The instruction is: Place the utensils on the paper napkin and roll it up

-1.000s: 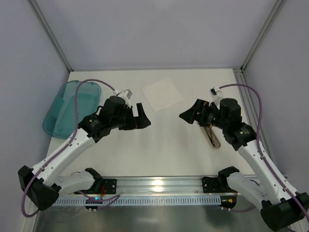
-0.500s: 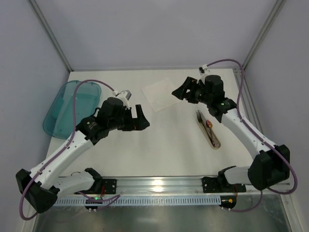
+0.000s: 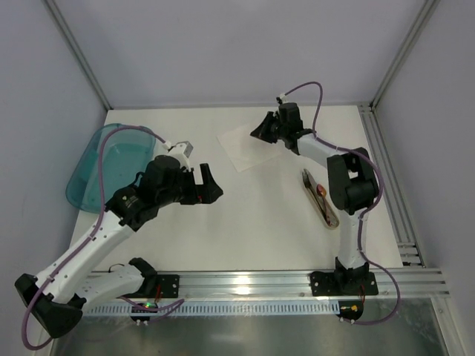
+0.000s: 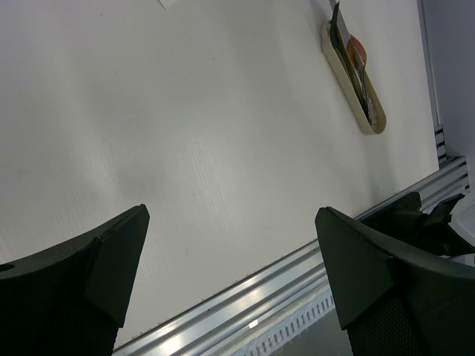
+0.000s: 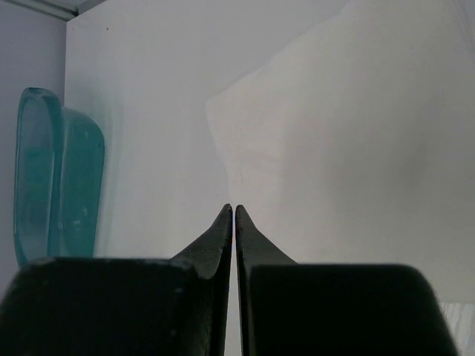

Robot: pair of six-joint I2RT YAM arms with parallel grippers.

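Note:
The paper napkin lies flat at the back middle of the table, turned like a diamond. My right gripper reaches over its far right edge with the jaws shut. In the right wrist view its tips meet over the napkin's left edge, and nothing shows between them. The utensils lie in a tan oblong holder on the right, also seen in the left wrist view. My left gripper hovers wide open and empty over the bare table.
A translucent teal tub sits at the table's left edge, also seen in the right wrist view. An aluminium rail runs along the near edge by the arm bases. Frame posts stand at the back corners.
My right arm has swung from above the utensils' holder to the napkin's far edge, and its jaws went from open to shut. The left arm shifted slightly.

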